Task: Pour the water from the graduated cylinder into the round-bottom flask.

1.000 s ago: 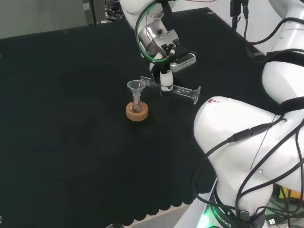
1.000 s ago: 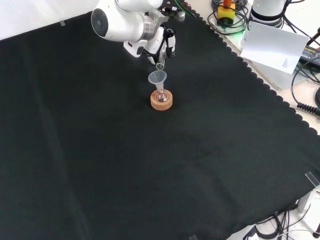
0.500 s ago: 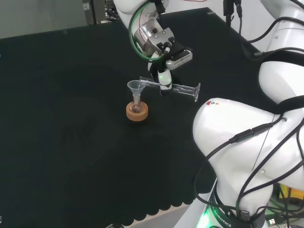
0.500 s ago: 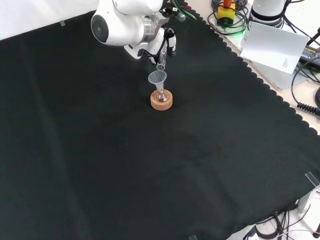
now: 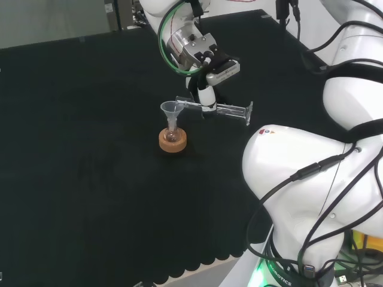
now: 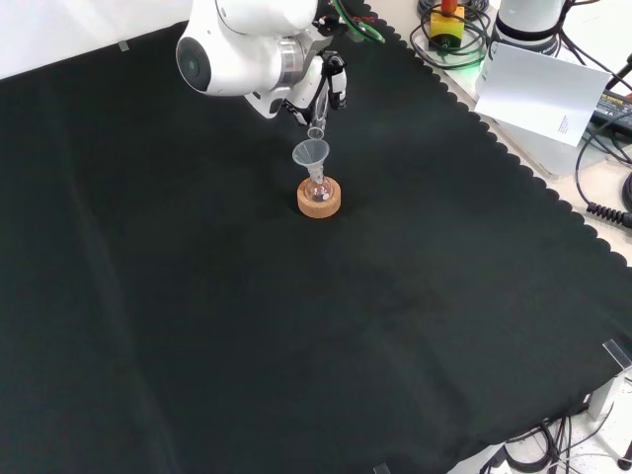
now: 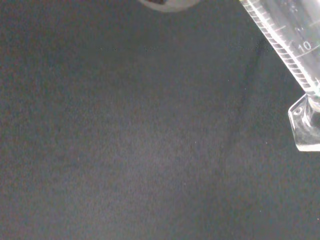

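A small round-bottom flask (image 5: 172,136) (image 6: 318,192) sits in a cork ring stand (image 5: 173,142) (image 6: 319,199) with a clear funnel (image 5: 171,110) (image 6: 311,154) in its neck. The hand (image 5: 206,95) (image 6: 334,87) is shut on a clear graduated cylinder (image 5: 222,109) (image 6: 319,111) (image 7: 292,50), which lies about level in the head view. The cylinder's mouth (image 5: 179,101) is at the funnel's rim, and its foot (image 5: 248,113) (image 7: 306,124) points away to the right in the head view. Whether water is flowing cannot be made out.
Black cloth (image 6: 296,326) covers the bench, with a scalloped edge at the right in the front view. The arm's white links (image 5: 311,173) stand at the right in the head view. A white box (image 6: 543,94) and cables lie off the cloth in the front view.
The hand and wrist have turned and shifted slightly left in the head view. The cylinder's foot has risen a little, bringing it closer to level, while its mouth stays at the funnel.
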Action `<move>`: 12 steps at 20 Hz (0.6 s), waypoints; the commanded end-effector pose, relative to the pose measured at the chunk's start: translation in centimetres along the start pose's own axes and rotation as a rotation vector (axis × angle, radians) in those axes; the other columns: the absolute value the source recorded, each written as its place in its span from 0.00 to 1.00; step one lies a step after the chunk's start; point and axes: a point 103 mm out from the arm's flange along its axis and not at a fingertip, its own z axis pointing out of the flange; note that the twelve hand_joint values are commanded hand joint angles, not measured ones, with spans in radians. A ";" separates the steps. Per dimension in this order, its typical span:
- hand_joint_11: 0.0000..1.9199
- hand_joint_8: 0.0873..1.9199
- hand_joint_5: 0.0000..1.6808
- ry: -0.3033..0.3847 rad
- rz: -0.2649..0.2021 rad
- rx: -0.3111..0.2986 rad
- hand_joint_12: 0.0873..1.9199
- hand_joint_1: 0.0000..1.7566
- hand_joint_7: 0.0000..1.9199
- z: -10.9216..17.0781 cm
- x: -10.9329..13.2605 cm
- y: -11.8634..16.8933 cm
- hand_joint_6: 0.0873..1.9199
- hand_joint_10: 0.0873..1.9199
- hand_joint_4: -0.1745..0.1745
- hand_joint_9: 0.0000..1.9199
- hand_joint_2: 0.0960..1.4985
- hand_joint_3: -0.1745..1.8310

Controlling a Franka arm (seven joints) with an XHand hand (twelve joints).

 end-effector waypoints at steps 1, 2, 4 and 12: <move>0.63 0.43 0.62 -0.007 0.017 0.036 0.35 0.73 0.56 -0.1 0.1 -0.1 0.44 0.00 0.00 0.76 0.70 0.09; 0.63 0.43 0.62 -0.009 0.021 0.041 0.35 0.73 0.56 -0.2 0.1 -0.1 0.44 0.00 0.00 0.76 0.70 0.09; 0.63 0.43 0.62 -0.010 0.028 0.056 0.35 0.73 0.56 -0.2 0.1 -0.1 0.44 0.00 0.00 0.76 0.70 0.09; 0.63 0.43 0.62 -0.023 0.053 0.082 0.35 0.73 0.56 -0.8 0.1 -0.2 0.44 0.00 0.00 0.76 0.70 0.09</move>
